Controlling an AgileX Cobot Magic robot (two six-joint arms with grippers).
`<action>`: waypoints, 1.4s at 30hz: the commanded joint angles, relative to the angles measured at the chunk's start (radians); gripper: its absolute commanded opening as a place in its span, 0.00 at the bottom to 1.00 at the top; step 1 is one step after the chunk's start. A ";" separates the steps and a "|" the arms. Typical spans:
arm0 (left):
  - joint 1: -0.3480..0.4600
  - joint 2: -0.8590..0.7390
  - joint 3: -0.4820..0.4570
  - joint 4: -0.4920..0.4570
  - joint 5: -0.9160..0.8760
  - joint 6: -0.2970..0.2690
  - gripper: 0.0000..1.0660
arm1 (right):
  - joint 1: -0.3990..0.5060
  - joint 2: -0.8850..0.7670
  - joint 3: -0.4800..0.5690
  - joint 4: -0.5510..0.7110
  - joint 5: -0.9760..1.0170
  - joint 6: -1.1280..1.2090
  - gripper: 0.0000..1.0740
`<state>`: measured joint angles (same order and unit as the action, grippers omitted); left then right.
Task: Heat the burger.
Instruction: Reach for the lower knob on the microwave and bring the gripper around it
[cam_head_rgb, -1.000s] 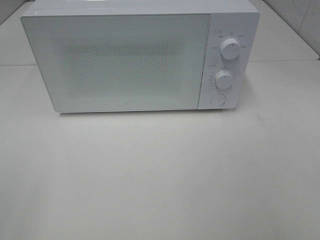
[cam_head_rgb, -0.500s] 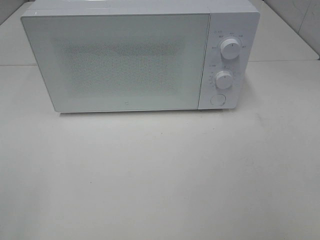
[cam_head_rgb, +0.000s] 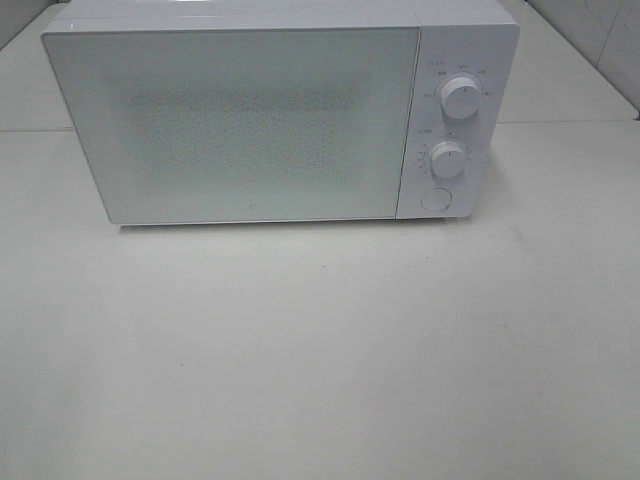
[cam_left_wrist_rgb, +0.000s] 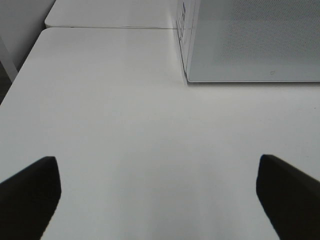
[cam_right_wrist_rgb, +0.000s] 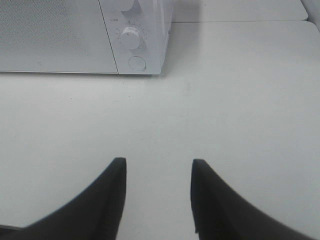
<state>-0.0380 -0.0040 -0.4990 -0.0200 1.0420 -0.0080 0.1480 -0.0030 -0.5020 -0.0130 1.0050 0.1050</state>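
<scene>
Unchanged versus the frames from a second ago: same microwave pose, same knob settings, no shift anywhere on the counter. Boxy white microwave oven (cam_head_rgb: 250, 120) at the far side of the flat white counter (cam_head_rgb: 320, 350), door closed, speckled window opaque from the high camera. Control panel right of the door: upper round white knob (cam_head_rgb: 460, 97), lower round white knob (cam_head_rgb: 448, 159) under it, round white button (cam_head_rgb: 435, 199) lowest. Fully released left tool (cam_left_wrist_rgb: 156, 158) above the counter in front of the door-side corner of the microwave oven, well short of it, black fingers (cam_left_wrist_rgb: 30, 195) spread out to the edges of the wrist view, only bare counter between them. Also released: right tool (cam_right_wrist_rgb: 159, 161), jaws parted by a narrower gap, grasping nothing, bare counter showing between the two dark fingers, facing the panel end of the microwave oven from well back. Whereabouts of the burger: cannot tell, since it shows in none of the three views and nothing is readable through the window.
</scene>
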 joint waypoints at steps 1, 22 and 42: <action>0.006 -0.028 0.002 -0.008 -0.005 -0.001 0.96 | -0.006 -0.023 0.002 0.006 -0.006 0.004 0.38; 0.006 -0.028 0.002 -0.008 -0.005 0.000 0.96 | -0.006 0.207 -0.023 -0.022 -0.253 0.004 0.92; 0.006 -0.028 0.002 -0.008 -0.005 0.000 0.96 | -0.006 0.717 -0.020 -0.041 -0.657 0.004 0.75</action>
<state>-0.0380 -0.0040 -0.4990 -0.0200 1.0420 -0.0080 0.1480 0.6850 -0.5210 -0.0470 0.4010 0.1050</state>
